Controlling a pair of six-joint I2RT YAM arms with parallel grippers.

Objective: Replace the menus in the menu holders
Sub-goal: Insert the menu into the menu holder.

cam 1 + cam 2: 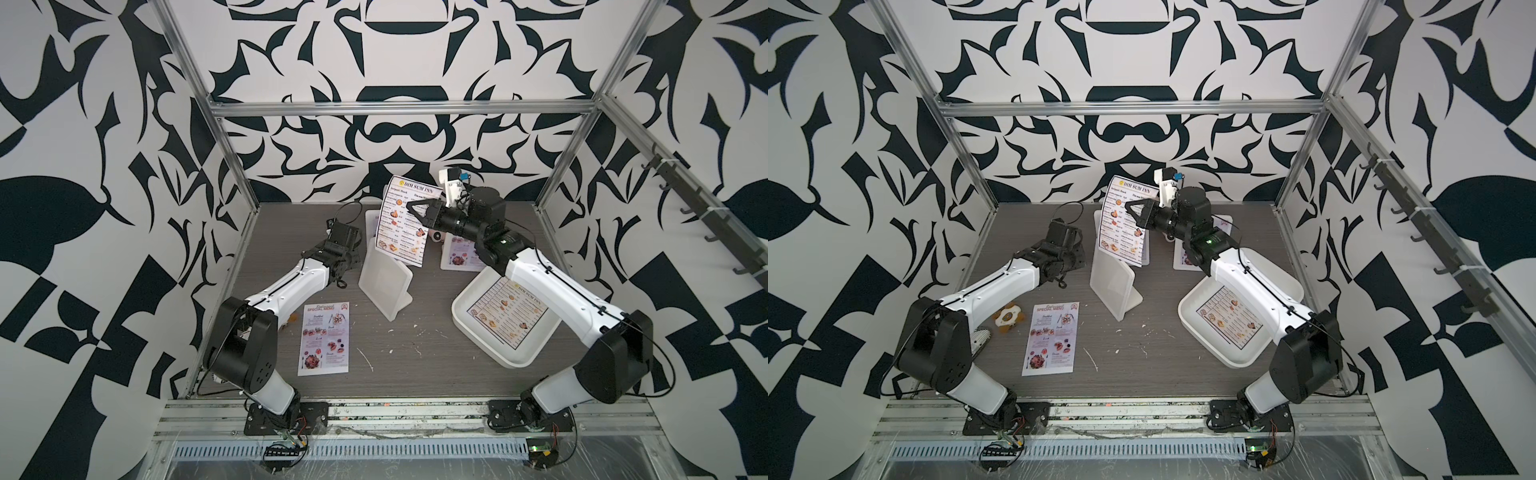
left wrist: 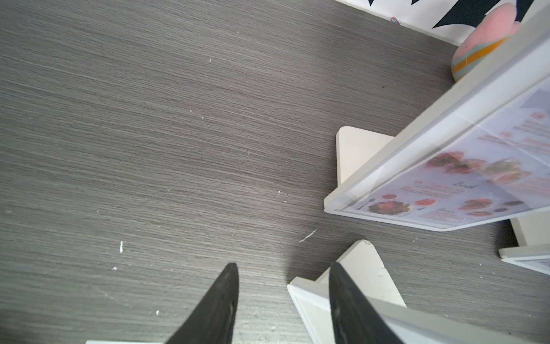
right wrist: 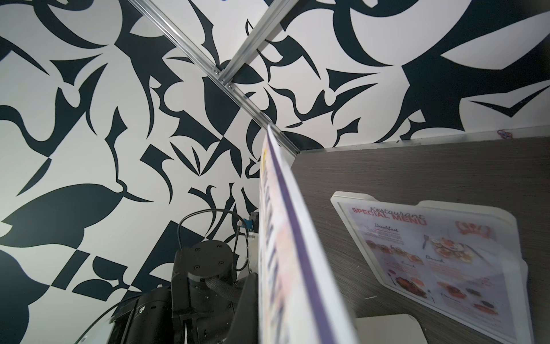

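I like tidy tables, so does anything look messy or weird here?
Yes. A SPECIAL MENU sheet lies loose on the table, and small white flecks are scattered on the dark top beside it, like crumbs or scratches.

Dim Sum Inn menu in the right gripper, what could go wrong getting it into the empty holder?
The right gripper pinches the Dim Sum Inn menu at one side edge, so the sheet may flex and miss the slot of the empty holder. The left gripper is open at that holder's edge, not clamped on it, so a push could tip it. The filled holder close behind might get bumped.
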